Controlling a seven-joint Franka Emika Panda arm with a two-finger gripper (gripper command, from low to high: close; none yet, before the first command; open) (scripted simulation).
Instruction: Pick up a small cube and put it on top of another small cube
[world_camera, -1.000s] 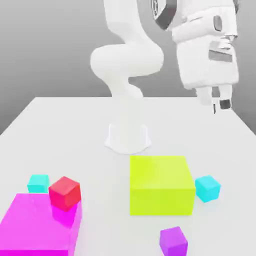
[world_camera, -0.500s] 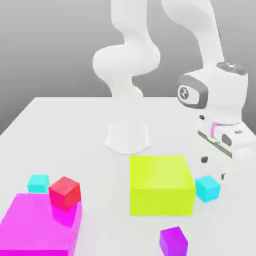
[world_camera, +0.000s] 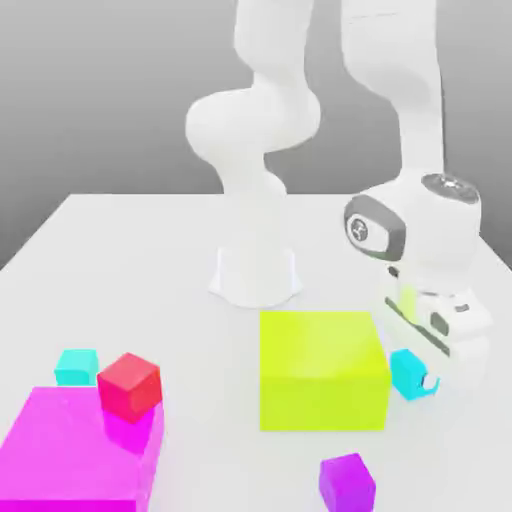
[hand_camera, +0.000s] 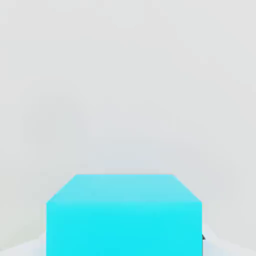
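Note:
One small cyan cube lies on the white table just off the exterior view's right side of the big yellow block. My gripper has come down right onto it, and the hand covers part of the cube. In the hand view this cyan cube sits very close, squarely under the hand. The other small cyan cube rests on the table at the exterior view's left, behind the big magenta block.
A small red cube sits on the magenta block's far corner. A small purple cube lies near the front edge. The arm's base stands behind the yellow block. The table is bare white.
The hand has dropped from high above the table's right side down to the cyan cube beside the yellow block. None of the cubes or blocks has moved.

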